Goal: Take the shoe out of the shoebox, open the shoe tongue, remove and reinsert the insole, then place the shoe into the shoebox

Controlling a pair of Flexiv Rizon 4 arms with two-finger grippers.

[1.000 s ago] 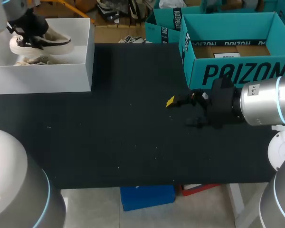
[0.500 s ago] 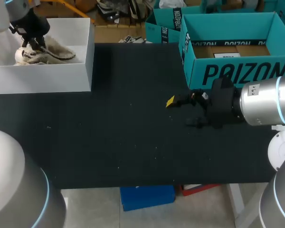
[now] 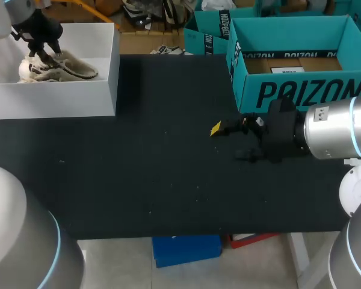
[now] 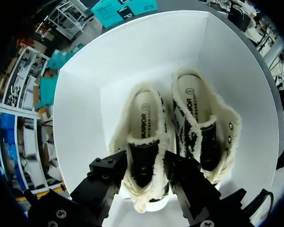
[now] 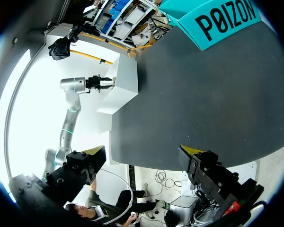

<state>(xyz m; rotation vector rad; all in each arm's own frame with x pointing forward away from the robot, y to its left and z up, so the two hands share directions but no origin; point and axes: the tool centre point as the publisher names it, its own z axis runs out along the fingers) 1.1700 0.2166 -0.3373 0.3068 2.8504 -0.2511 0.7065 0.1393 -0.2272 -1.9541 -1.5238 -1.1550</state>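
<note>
On the black table (image 3: 168, 156), one white cardboard shoebox (image 4: 80, 94) holds two cream fleece-lined shoes: left gripper (image 4: 142, 163) clamps one shoe (image 4: 144, 123), twin (image 4: 203, 118) beside its fingers (image 4: 106, 172); right gripper (image 5: 144, 151) spread wide.

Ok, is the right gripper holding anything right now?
No, the right gripper stands open above the black table with nothing between its fingers.

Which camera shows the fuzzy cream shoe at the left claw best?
Left wrist view: the fuzzy cream shoe sits large between the left claw's fingers, insole visible, in the white shoebox. Head view shows it small, partly behind the claw; right wrist view, too distant.
</note>
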